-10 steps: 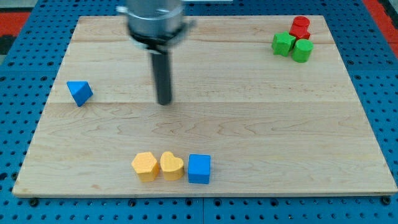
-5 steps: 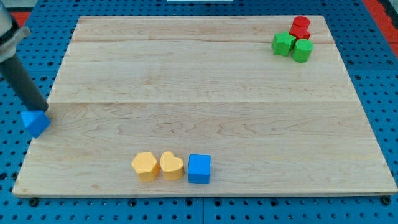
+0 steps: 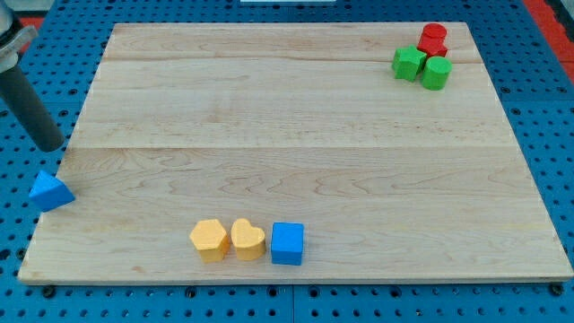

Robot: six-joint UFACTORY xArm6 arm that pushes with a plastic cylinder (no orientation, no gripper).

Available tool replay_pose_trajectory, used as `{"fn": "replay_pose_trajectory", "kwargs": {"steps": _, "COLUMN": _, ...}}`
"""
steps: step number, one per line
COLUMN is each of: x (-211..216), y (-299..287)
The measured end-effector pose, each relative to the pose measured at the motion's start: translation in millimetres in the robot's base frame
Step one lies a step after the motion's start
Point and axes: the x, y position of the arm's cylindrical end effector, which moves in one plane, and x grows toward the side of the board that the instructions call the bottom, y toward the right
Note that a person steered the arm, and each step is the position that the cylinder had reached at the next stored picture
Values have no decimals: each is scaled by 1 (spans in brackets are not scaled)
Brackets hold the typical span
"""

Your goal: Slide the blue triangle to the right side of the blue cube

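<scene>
My tip [image 3: 50,146] at view's left edge

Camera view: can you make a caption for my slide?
My tip sits just above the blue triangle at the board's left edge.

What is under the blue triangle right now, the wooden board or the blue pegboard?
The blue triangle straddles the wooden board's left edge, mostly over blue pegboard. Its underside is hidden. My tip is above it, apart.

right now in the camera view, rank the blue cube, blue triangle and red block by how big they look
1. blue cube
2. blue triangle, close to the cube, so unsure
3. red block, smallest, though farther toward the view's top and partly hidden, which may shrink it
</scene>
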Motion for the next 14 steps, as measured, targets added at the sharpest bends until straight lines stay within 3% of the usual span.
{"fn": "replay_pose_trajectory", "kwargs": {"steps": 1, "x": 64, "y": 1}}
{"fn": "replay_pose_trajectory", "kwargs": {"steps": 2, "x": 90, "y": 12}}
{"fn": "replay_pose_trajectory", "kwargs": {"steps": 6, "x": 64, "y": 161}}
{"fn": "replay_pose_trajectory", "kwargs": {"steps": 7, "x": 74, "y": 118}}
{"fn": "replay_pose_trajectory", "kwargs": {"steps": 8, "x": 103, "y": 131}}
{"fn": "replay_pose_trajectory", "kwargs": {"steps": 10, "x": 51, "y": 251}}
{"fn": "replay_pose_trajectory", "kwargs": {"steps": 12, "x": 35, "y": 304}}
{"fn": "replay_pose_trajectory", "kwargs": {"steps": 13, "x": 68, "y": 370}}
{"fn": "replay_pose_trajectory", "kwargs": {"steps": 14, "x": 85, "y": 397}}
